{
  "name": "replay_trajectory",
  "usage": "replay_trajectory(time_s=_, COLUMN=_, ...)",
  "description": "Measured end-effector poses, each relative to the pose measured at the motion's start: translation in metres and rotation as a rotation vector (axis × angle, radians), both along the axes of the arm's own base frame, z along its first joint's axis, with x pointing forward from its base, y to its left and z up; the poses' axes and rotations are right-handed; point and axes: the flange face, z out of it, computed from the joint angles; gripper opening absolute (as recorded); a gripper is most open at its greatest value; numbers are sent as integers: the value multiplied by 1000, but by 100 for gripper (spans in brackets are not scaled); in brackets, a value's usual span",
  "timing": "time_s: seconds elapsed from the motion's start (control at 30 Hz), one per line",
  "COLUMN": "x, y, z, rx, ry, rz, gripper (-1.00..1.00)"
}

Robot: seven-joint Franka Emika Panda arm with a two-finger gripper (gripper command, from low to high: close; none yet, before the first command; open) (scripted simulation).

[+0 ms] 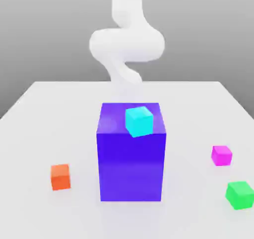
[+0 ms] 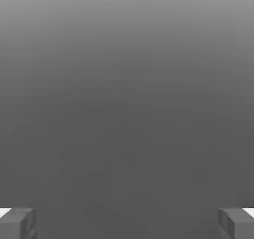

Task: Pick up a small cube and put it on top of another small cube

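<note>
Meanwhile, magenta cube [image 1: 222, 155] rests on table [image 1: 39, 134], gripper [image 2: 127, 223] spread wide, holding nothing.

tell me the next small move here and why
Probably bring the hand, open and holding nothing, down over the magenta cube. It sits untouched on the table, apart from the green cube it should end up on.

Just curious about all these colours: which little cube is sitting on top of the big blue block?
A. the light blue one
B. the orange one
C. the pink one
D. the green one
A: the light blue cube rests on the top face of the big blue block, while the orange, pink and green cubes lie on the table.
</note>
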Motion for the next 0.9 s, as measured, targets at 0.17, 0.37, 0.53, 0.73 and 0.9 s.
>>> replay_trajectory(time_s=0.17, x=33, y=67, z=-84, rx=-67, ry=116, rz=247, gripper=0)
replay_trajectory(time_s=0.37, x=33, y=150, z=-186, rx=-164, ry=237, rz=538, gripper=0)
replay_trajectory(time_s=0.53, x=3, y=213, z=-271, rx=-261, ry=328, rz=780, gripper=0)
replay_trajectory(time_s=0.73, x=-60, y=266, z=-368, rx=-397, ry=424, rz=1069, gripper=0)
replay_trajectory(time_s=0.9, x=-130, y=288, z=-441, rx=-532, ry=491, rz=1321, gripper=0)
